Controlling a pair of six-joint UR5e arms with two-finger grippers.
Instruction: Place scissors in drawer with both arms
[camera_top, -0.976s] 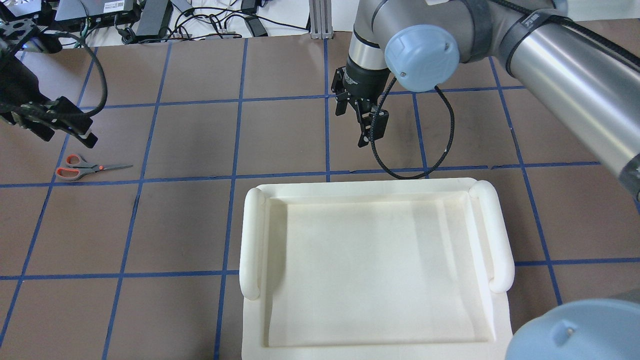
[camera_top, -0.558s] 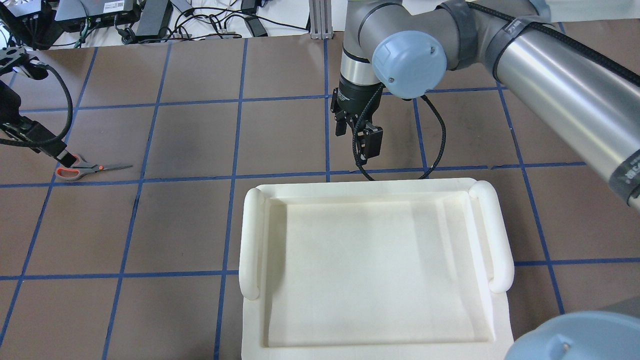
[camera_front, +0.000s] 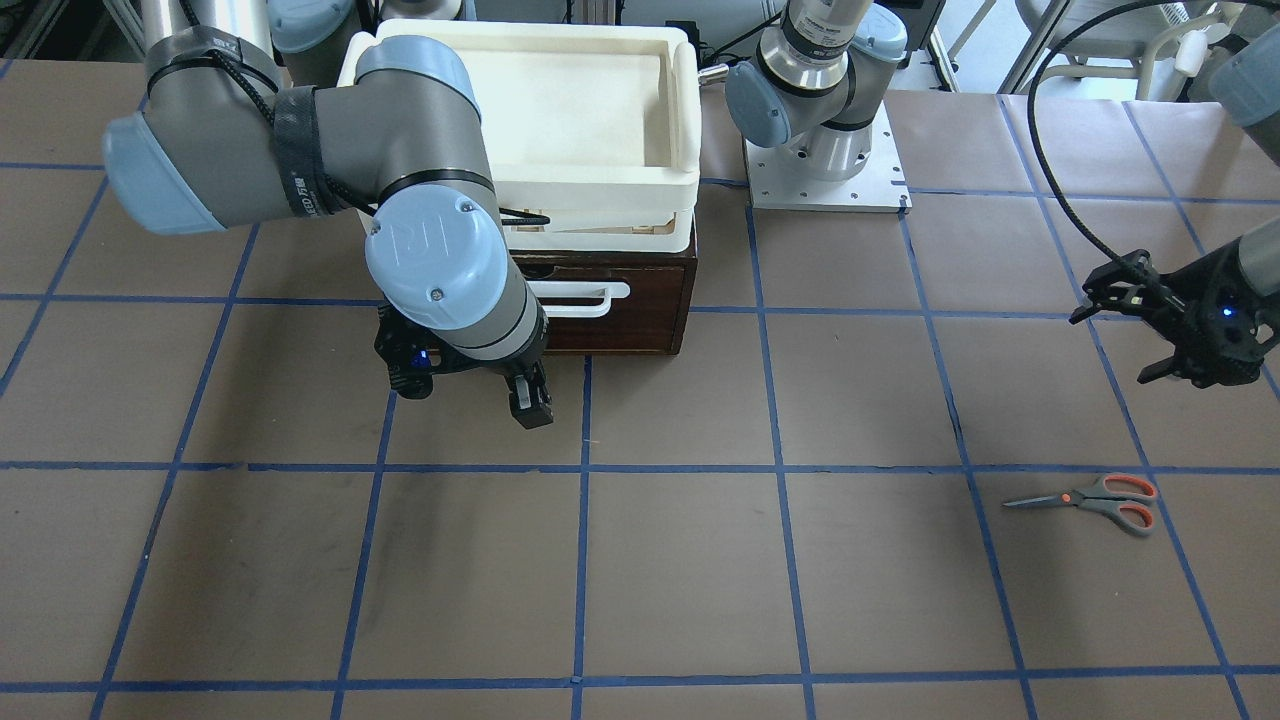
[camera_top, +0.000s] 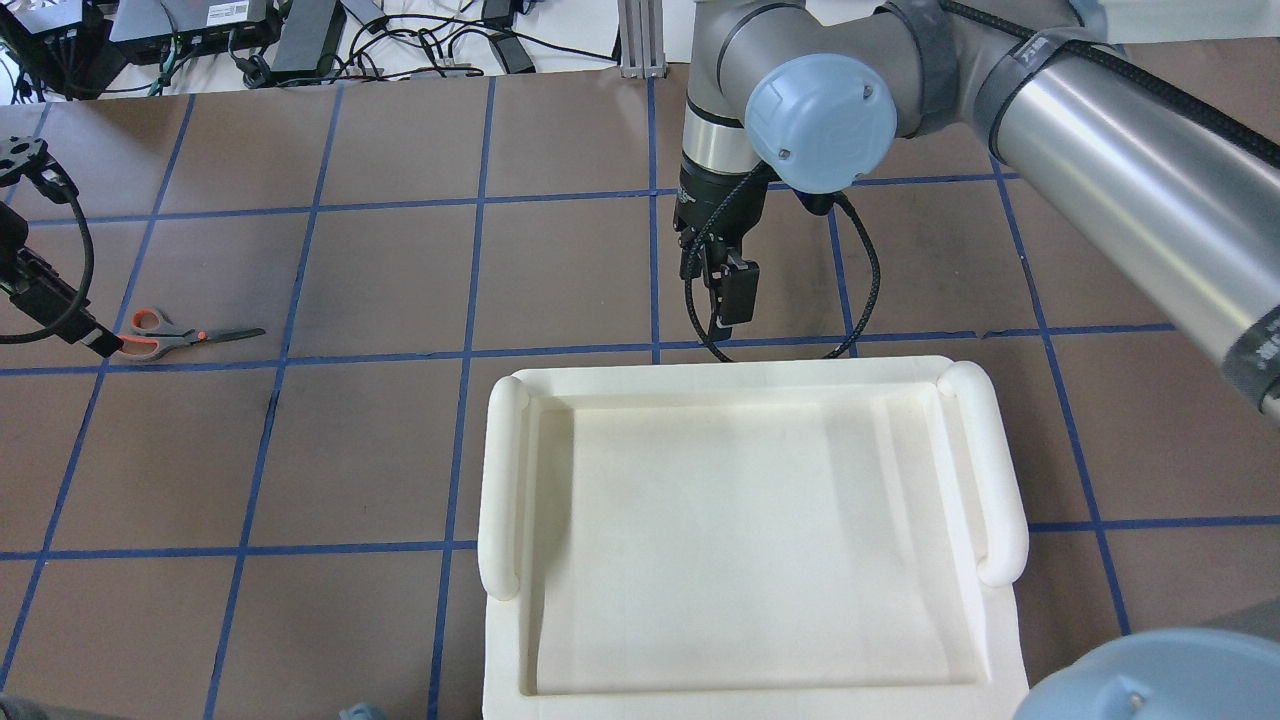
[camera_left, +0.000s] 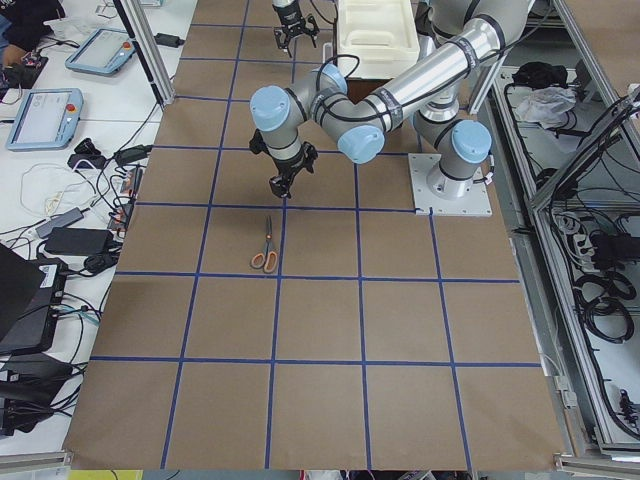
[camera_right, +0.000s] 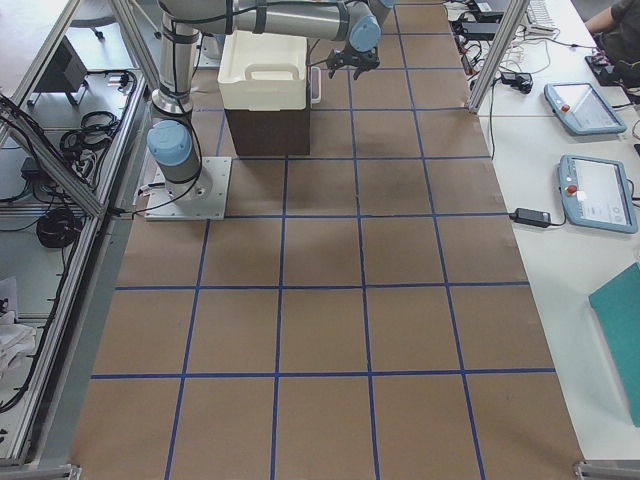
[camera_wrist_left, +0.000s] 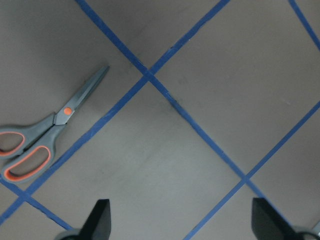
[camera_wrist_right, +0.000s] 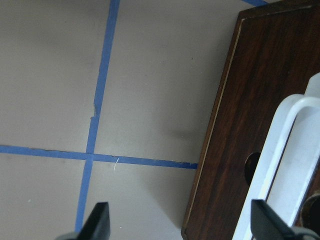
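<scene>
The scissors (camera_front: 1095, 500) lie flat and closed on the brown table, also in the overhead view (camera_top: 170, 337) and the left wrist view (camera_wrist_left: 45, 135). My left gripper (camera_front: 1120, 340) hovers open above the table beside their handles; its fingertips (camera_wrist_left: 100, 222) hold nothing. The dark brown drawer (camera_front: 640, 310), with its white bar handle (camera_front: 580, 298), sits under the foam tray, and its pale interior does not show. My right gripper (camera_front: 470, 392) is open and empty just in front of the drawer front (camera_wrist_right: 250, 100), beside the handle (camera_wrist_right: 280, 150).
A cream-white foam tray (camera_top: 505, 480) rests on top of the drawer box. The left arm's base plate (camera_front: 825, 165) stands beside it. Blue tape lines grid the table. Cables and electronics (camera_top: 300, 30) lie past the far edge.
My left gripper has moved toward the overhead view's left edge and lower, ending beside the scissors' handles. My right gripper has turned and shifted slightly toward the drawer front. The scissors have not moved.
</scene>
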